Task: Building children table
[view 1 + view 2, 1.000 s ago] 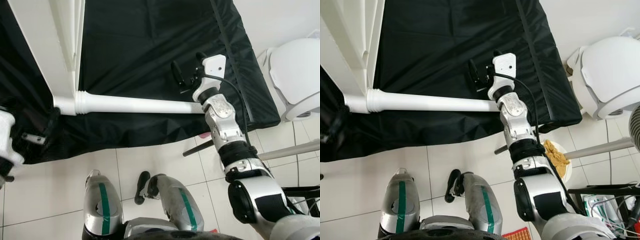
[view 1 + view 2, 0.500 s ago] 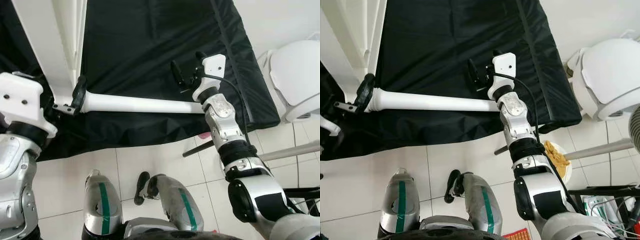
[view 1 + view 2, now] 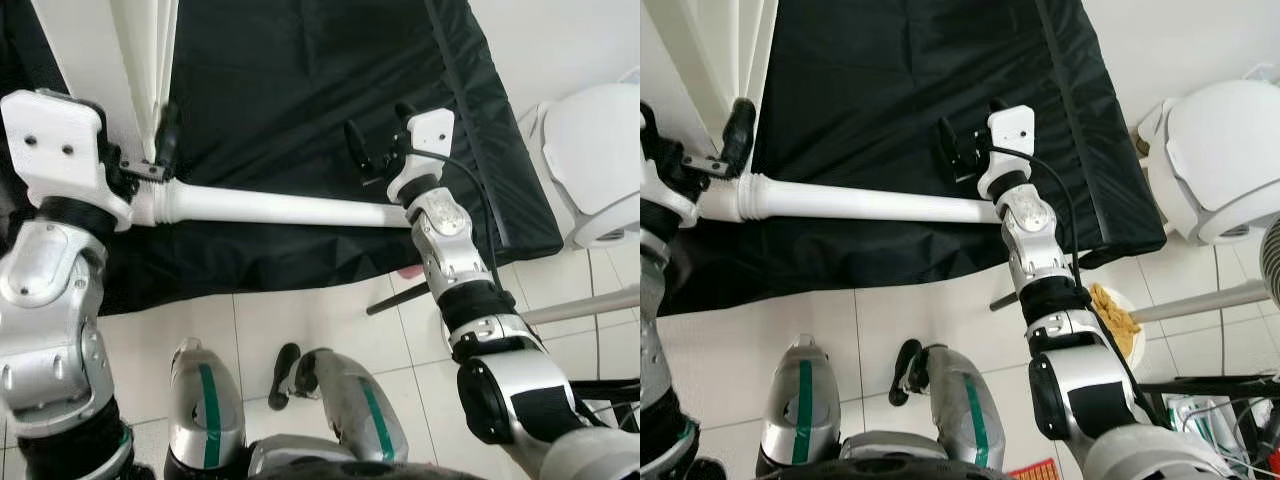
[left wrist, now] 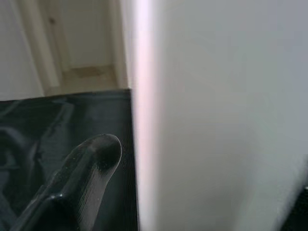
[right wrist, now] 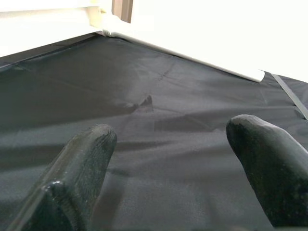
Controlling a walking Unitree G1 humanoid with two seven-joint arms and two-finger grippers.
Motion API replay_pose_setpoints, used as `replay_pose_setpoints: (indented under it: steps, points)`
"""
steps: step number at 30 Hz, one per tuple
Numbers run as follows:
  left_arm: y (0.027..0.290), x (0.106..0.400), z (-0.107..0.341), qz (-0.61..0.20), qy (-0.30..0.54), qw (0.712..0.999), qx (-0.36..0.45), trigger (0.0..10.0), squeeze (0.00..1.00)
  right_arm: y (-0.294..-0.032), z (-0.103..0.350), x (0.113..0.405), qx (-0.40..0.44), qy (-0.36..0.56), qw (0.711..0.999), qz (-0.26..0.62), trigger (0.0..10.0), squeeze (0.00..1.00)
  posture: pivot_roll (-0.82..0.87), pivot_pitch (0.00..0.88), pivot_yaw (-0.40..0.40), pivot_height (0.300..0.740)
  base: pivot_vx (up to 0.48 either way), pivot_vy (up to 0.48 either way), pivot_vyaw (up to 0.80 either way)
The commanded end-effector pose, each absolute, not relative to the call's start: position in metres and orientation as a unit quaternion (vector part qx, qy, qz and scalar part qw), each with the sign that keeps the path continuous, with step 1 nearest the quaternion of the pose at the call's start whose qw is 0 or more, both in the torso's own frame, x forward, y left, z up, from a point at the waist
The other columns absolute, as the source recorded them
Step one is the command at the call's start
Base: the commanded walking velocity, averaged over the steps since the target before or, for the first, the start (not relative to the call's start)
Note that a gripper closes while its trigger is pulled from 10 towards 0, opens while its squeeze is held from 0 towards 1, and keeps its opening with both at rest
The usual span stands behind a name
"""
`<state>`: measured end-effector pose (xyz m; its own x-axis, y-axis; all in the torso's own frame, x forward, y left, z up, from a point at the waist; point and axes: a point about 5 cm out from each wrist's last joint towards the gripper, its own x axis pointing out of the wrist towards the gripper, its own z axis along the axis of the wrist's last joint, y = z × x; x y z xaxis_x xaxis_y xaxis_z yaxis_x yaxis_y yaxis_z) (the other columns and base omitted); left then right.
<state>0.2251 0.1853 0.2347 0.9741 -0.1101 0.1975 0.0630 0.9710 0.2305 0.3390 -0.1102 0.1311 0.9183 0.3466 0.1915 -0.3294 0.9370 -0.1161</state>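
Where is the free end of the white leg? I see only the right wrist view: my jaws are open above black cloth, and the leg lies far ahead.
Observer: The right gripper hovers over the black cloth, past the white leg. The free end of the leg is beside your wrist, not between the jaws.
Operator: What holds the other end?
Observer: Its ribbed collar meets the white table panel, which stands upright.
Operator: Where is the left arm?
Observer: The left gripper is right at that joint, against the panel.
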Motion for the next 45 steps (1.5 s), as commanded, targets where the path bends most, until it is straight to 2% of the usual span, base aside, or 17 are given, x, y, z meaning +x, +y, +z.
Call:
replay_pose_setpoints:
  steps: [1, 11, 17, 18, 19, 20, 30, 32, 35, 36, 45]
  points:
    - [0.193, 0.229, 0.232, 0.078, -0.100, 0.987, 0.094, 10.0, 0.00, -0.118, 0.126, 0.338, -0.043, -0.098, 0.982, 0.158, 10.0, 0.00, 0.36, 0.101, -0.224, 0.740, 0.000, 0.000, 0.00]
    - [0.183, 0.249, 0.242, 0.133, -0.111, 0.980, 0.094, 10.0, 0.00, -0.119, 0.128, 0.339, -0.041, -0.101, 0.983, 0.150, 10.0, 0.00, 0.34, 0.092, -0.215, 0.740, 0.000, 0.000, 0.00]
    - [0.183, 0.250, 0.242, 0.135, -0.111, 0.979, 0.103, 10.0, 0.00, -0.120, 0.127, 0.339, -0.042, -0.101, 0.983, 0.147, 10.0, 0.00, 0.33, 0.089, -0.212, 0.740, 0.000, 0.000, 0.00]
    - [0.185, 0.249, 0.241, 0.140, -0.109, 0.979, 0.102, 8.5, 0.00, -0.121, 0.127, 0.338, -0.043, -0.101, 0.983, 0.145, 10.0, 0.00, 0.33, 0.086, -0.209, 0.740, 0.000, 0.000, 0.00]
    - [0.185, 0.249, 0.241, 0.140, -0.109, 0.979, 0.102, 8.5, 0.00, -0.121, 0.127, 0.338, -0.043, -0.101, 0.983, 0.145, 10.0, 0.00, 0.33, 0.086, -0.209, 0.740, 0.000, 0.000, 0.00]
    - [0.186, 0.249, 0.241, 0.145, -0.108, 0.978, 0.102, 0.0, 0.00, -0.121, 0.127, 0.338, -0.043, -0.101, 0.983, 0.144, 10.0, 0.00, 0.33, 0.085, -0.207, 0.740, 0.000, 0.000, 0.00]
    - [0.191, 0.246, 0.242, 0.169, -0.106, 0.972, 0.122, 0.0, 0.00, -0.120, 0.127, 0.338, -0.042, -0.102, 0.984, 0.143, 10.0, 0.00, 0.34, 0.079, -0.205, 0.740, 0.000, 0.000, 0.00]
    - [0.198, 0.243, 0.244, 0.190, -0.105, 0.968, 0.127, 2.0, 0.00, -0.119, 0.126, 0.338, -0.042, -0.101, 0.983, 0.145, 10.0, 0.00, 0.34, 0.079, -0.209, 0.740, 0.000, 0.000, 0.00]
    - [0.200, 0.242, 0.245, 0.196, -0.105, 0.967, 0.127, 2.0, 0.00, -0.119, 0.126, 0.338, -0.042, -0.101, 0.983, 0.146, 10.0, 0.00, 0.34, 0.079, -0.209, 0.740, 0.000, 0.000, 0.00]
    - [0.203, 0.240, 0.245, 0.203, -0.105, 0.965, 0.129, 10.0, 0.00, -0.118, 0.127, 0.339, -0.042, -0.101, 0.983, 0.147, 10.0, 0.00, 0.35, 0.081, -0.211, 0.740, 0.000, 0.000, 0.00]
    - [0.218, 0.229, 0.247, 0.237, -0.101, 0.955, 0.149, 10.0, 0.00, -0.116, 0.127, 0.340, -0.042, -0.100, 0.982, 0.152, 10.0, 0.00, 0.36, 0.093, -0.223, 0.740, 0.000, 0.000, 0.00]
